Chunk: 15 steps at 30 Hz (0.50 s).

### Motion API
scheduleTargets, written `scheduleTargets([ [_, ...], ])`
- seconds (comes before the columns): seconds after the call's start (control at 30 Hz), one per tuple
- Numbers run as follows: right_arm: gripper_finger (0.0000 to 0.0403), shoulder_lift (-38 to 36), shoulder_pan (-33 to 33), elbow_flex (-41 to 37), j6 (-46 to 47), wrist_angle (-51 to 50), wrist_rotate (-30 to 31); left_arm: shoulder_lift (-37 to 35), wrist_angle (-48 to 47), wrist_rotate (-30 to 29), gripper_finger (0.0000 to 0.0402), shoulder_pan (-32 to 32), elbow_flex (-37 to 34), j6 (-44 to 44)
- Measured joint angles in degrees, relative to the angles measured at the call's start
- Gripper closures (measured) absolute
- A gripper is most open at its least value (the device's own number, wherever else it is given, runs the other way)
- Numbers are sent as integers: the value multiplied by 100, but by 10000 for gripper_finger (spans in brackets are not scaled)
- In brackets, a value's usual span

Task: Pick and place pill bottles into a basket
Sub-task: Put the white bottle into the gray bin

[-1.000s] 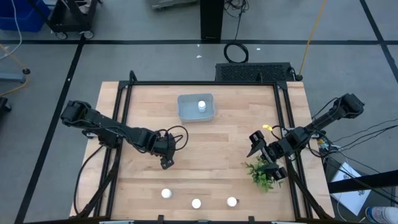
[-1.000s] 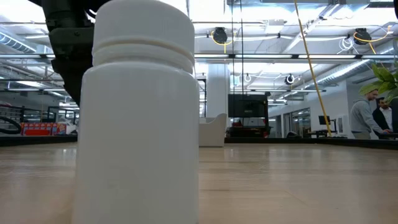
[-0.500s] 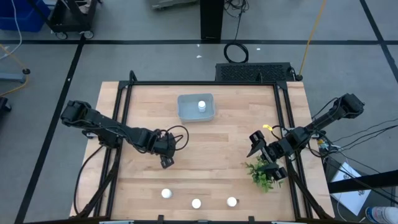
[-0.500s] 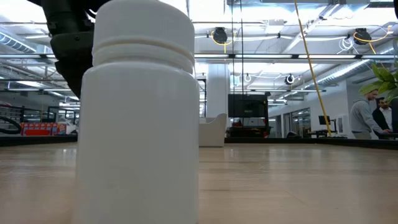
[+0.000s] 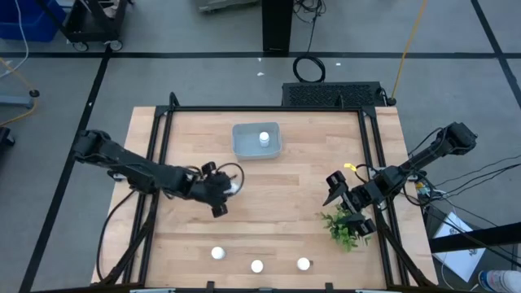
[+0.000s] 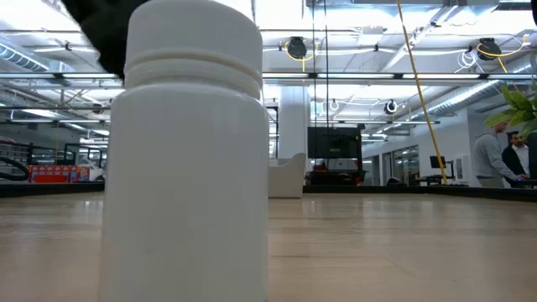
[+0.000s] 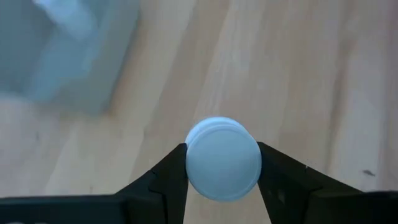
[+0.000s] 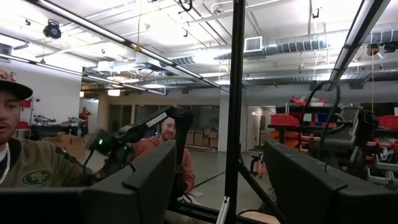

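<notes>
My left gripper (image 5: 221, 192) is shut on a white pill bottle (image 5: 233, 187) over the middle left of the table; the left wrist view looks down on its round cap (image 7: 222, 158). One bottle (image 5: 263, 137) stands in the pale grey-blue basket (image 5: 244, 146) at the far middle. Three bottles stand on their bases near the front edge, at the left (image 5: 217, 253), the middle (image 5: 257, 265) and the right (image 5: 304, 264); one of them (image 6: 189, 159) fills the low view. My right gripper (image 5: 340, 194) is open and empty at the right. My left gripper pinches the bottle between its two fingers, one on either side of the round top end (image 7: 186, 158). The fingers come from above, slanting down, and lie along the bottle. The bottle's cap faces the wrist, and the bottle hangs over bare wood.
A small green plant (image 5: 346, 226) lies next to my right gripper near the right edge. A black frame (image 5: 260, 108) runs round the table. The basket (image 7: 68, 50) shows blurred in the left wrist view. People show in the room beyond (image 8: 18, 155).
My left gripper has risen and tipped, going a little toward the table's right and far edges, with the bottle, which now shows beside it in the high view. In the low view the arm has gone up and nearly out of the picture.
</notes>
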Motion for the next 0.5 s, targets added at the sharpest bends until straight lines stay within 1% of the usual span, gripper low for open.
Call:
scheduleTargets([
  [0.17,165,0,0,0,-4,-10,-1,-934,346,-408,221,4,0,544],
  [0.27,165,0,0,0,-13,-14,2,-1567,491,-604,227,2,0,926],
  [0.33,165,0,0,0,-12,-15,1,-1988,508,-647,235,7,0,1154],
  [0.5,165,0,0,0,-13,-23,2,-2963,747,-655,233,2,2,1712],
])
